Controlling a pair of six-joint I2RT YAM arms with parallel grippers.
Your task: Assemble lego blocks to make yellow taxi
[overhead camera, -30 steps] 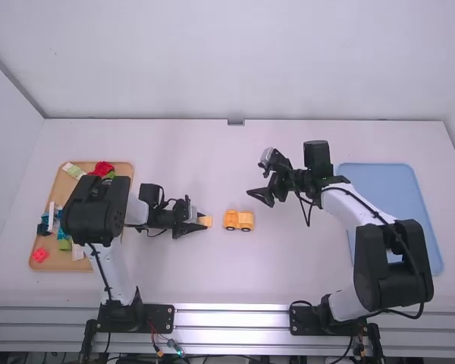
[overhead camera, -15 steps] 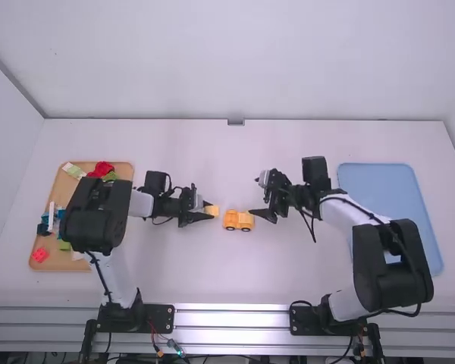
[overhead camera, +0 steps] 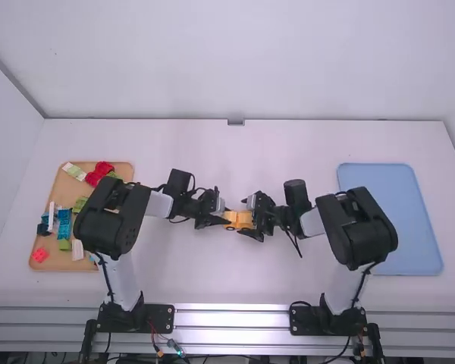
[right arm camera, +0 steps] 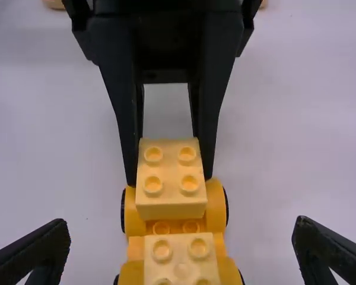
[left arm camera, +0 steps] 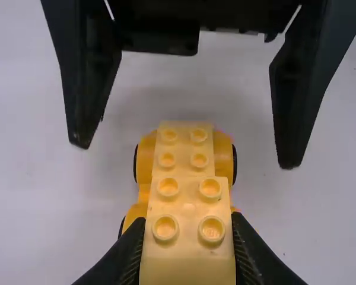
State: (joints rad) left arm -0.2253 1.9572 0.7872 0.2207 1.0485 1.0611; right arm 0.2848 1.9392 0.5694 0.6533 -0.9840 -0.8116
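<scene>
Closing in from both sides: right gripper (right arm camera: 183,228) spread around the wheeled yellow base (right arm camera: 216,208) mid-table, left gripper (left arm camera: 188,222) pinching a small yellow block (right arm camera: 171,205), now over that base instead of beside it; seating it looks next, contact unclear

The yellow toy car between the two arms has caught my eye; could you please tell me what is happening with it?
The left gripper holds a pale yellow block over one end of the wheeled yellow car. The right gripper is open, its fingers on either side of the car. I can't tell whether the block is seated.
</scene>
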